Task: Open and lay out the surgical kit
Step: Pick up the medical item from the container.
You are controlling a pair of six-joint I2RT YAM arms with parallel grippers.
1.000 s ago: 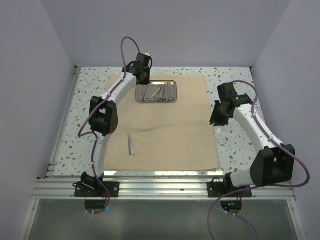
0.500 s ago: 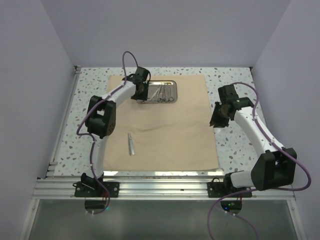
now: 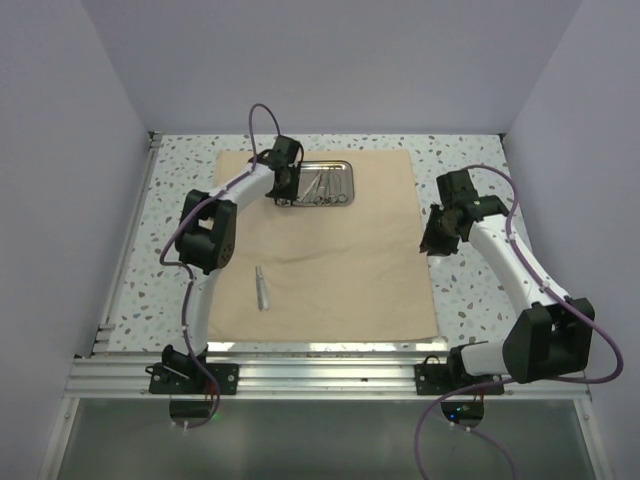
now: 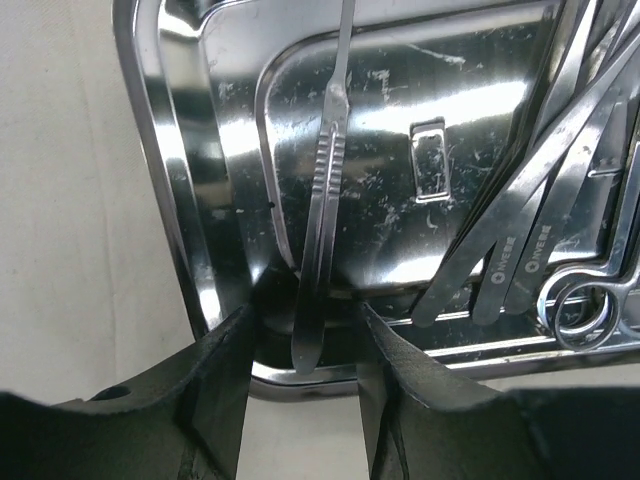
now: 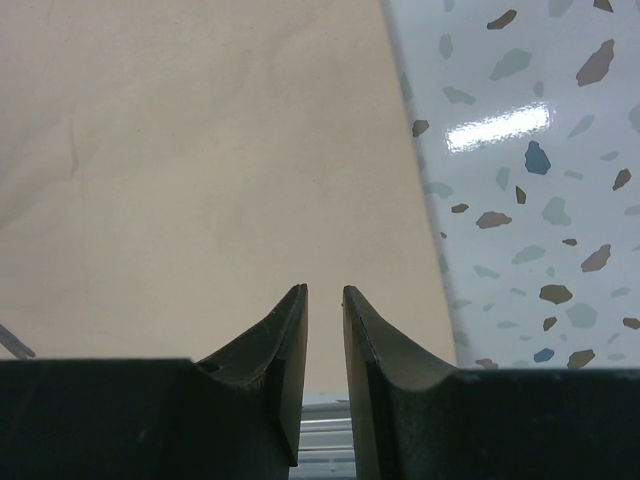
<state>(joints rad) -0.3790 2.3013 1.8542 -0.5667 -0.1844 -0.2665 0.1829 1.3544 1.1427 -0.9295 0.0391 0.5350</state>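
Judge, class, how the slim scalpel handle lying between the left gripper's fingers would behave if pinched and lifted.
The scalpel handle looks like polished metal, so probably stiff and rather slippery. Being thin and flat, it seems unlikely to roll. Its ribbed middle may help the left gripper grip.

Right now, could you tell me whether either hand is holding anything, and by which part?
Nothing is gripped. The left hand straddles the near end of a slim silver scalpel handle in the shiny steel tray, fingers apart. The right hand is empty above the beige cloth.

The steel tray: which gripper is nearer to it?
Left. The left gripper is at the steel tray's left end, straddling a scalpel handle. The right gripper hangs far off, over the cloth's right edge.
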